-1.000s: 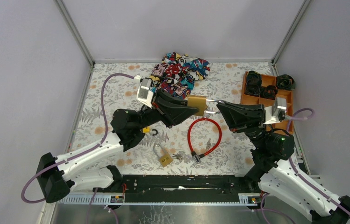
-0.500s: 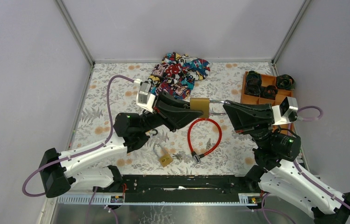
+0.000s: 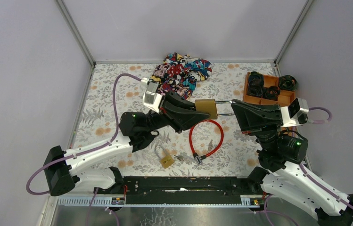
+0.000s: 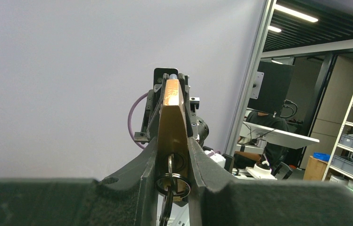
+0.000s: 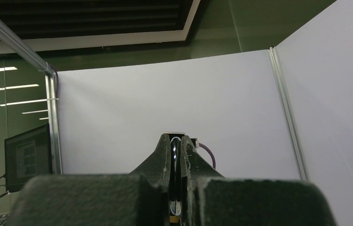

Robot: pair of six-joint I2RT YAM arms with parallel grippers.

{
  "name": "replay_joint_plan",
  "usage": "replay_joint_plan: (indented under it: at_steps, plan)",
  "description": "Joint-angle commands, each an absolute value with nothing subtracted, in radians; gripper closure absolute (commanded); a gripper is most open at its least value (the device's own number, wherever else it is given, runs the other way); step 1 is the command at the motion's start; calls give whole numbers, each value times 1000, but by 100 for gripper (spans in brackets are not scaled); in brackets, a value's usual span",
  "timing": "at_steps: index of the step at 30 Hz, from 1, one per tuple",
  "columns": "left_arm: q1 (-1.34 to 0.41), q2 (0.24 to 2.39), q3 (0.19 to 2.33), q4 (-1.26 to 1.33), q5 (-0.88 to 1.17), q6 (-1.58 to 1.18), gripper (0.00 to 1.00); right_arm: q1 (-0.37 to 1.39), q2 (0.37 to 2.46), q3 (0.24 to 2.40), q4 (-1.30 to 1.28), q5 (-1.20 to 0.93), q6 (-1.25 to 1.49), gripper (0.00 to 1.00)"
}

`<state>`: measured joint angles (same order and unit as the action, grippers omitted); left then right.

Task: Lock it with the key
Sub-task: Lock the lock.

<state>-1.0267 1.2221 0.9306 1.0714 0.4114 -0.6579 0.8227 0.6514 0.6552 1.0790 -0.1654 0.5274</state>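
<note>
Brass padlock (image 3: 206, 108) hangs in mid-air between the arms, above the red cable lock (image 3: 206, 136). The left gripper (image 3: 194, 112) pinches its body, and the right gripper (image 3: 234, 106) is pressed together on the steel shackle (image 3: 224, 107). Over the last second the whole pair has drifted toward the right arm's side, both grips unchanged — a reposition, I judge, not progress. The key (image 4: 170, 165) sits in the keyway, ring dangling. I cannot tell whether the shackle is seated, so the locking turn looks still ahead.

Both arms stood raised from the near edge, wrists level, fingers pointing at each other mid-table. The left gripper (image 3: 197, 111) clamped the padlock (image 3: 208, 107) body, and the right gripper (image 3: 234, 104) was pinched tight on its shackle (image 3: 224, 100).
</note>
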Motion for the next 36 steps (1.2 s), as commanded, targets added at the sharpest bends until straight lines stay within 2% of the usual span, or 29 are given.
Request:
replay_joint_plan:
  at_steps: [1, 5, 8, 14, 20, 24, 28, 36]
  plan:
    - [-1071, 1314, 963, 863, 538, -609, 100, 864, 793, 614, 739, -377, 592, 100]
    - [-1052, 1299, 956, 835, 529, -522, 100, 864, 852, 706, 726, -552, 691, 100]
    - [-1050, 1270, 936, 864, 549, -470, 100, 863, 804, 717, 650, -496, 651, 100]
    - [-1072, 1241, 917, 890, 611, -536, 100, 864, 713, 681, 573, -349, 507, 100]
    - [-1053, 1278, 1022, 874, 600, -631, 100, 881, 816, 635, 576, -396, 439, 100]
    - [-922, 1283, 1125, 735, 656, -688, 100, 882, 740, 593, 366, -410, 321, 100]
    - [-811, 1252, 1162, 600, 716, -641, 100, 879, 664, 659, 137, -396, 253, 100]
    - [-753, 1212, 1164, 545, 719, -577, 100, 881, 684, 816, -109, -429, 155, 100]
